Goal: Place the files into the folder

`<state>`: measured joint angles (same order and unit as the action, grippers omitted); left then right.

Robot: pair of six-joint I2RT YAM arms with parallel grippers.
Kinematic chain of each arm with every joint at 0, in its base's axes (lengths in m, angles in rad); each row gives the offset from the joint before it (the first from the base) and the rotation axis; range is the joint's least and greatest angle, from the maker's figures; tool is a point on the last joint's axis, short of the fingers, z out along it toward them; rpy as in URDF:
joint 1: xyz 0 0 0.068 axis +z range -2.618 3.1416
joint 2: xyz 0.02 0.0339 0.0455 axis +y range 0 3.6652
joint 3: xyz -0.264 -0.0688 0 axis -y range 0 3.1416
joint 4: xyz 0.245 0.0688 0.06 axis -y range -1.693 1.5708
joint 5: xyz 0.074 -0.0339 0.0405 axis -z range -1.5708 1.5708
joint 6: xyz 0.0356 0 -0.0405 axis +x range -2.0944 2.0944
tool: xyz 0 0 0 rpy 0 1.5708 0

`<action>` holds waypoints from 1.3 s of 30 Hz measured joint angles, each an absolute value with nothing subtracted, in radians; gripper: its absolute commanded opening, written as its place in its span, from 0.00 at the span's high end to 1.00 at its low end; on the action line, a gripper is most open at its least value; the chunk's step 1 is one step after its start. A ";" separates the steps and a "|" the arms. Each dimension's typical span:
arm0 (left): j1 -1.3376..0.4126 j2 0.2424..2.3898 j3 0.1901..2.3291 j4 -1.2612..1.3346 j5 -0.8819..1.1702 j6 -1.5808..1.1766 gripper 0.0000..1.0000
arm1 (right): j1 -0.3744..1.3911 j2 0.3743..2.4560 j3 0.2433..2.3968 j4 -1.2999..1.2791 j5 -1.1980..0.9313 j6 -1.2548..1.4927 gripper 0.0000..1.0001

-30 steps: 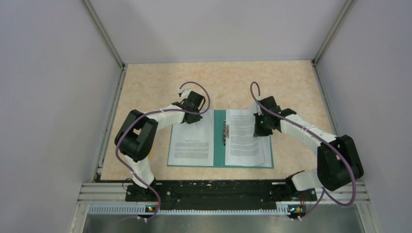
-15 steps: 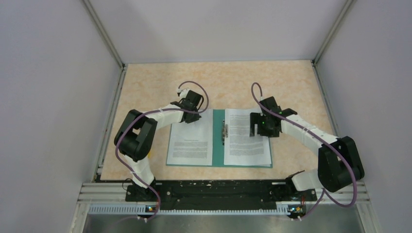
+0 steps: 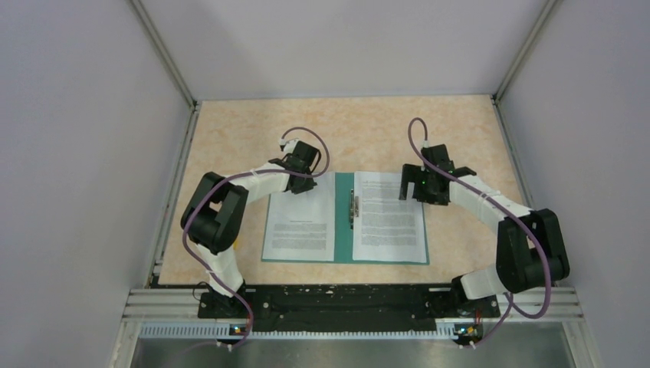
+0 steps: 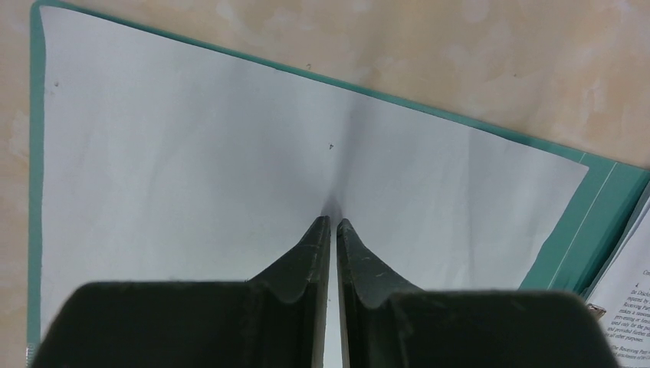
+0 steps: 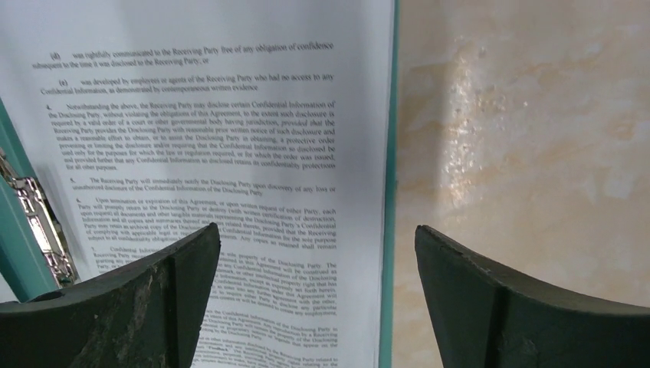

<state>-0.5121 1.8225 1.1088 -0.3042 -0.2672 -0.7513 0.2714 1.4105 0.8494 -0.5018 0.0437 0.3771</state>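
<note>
Folder (image 3: 344, 222) open at frame centre. Left gripper (image 4: 331, 222) pinched together on left sheet (image 3: 300, 226); right gripper (image 5: 318, 238) spread wide above right sheet (image 3: 391, 222). Judgement: square sheet edges inside green border before closing cover.

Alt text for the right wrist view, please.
The right gripper hangs with jaws wide open over a printed sheet lying in the teal folder; the metal fastener shows at left, beige tabletop at right.
</note>
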 measured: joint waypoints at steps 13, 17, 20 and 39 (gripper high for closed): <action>-0.510 1.824 1.113 -0.312 -0.265 -0.749 0.88 | 0.270 1.501 0.850 -0.322 0.014 0.388 0.03; -0.509 1.826 1.117 -0.317 -0.262 -0.749 0.88 | 0.270 1.504 0.850 -0.306 0.012 0.389 0.03; -0.509 1.827 1.119 -0.319 -0.262 -0.749 0.89 | 0.270 1.514 0.850 -0.299 0.012 0.389 0.03; -0.508 1.827 1.119 -0.320 -0.261 -0.749 0.89 | 0.270 1.539 0.818 -0.269 -0.003 0.388 0.03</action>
<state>-0.5083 1.8271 1.1191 -0.3202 -0.2607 -0.7486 0.2699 1.5387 0.8177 -0.2691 -0.0032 0.3882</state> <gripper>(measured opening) 0.111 0.967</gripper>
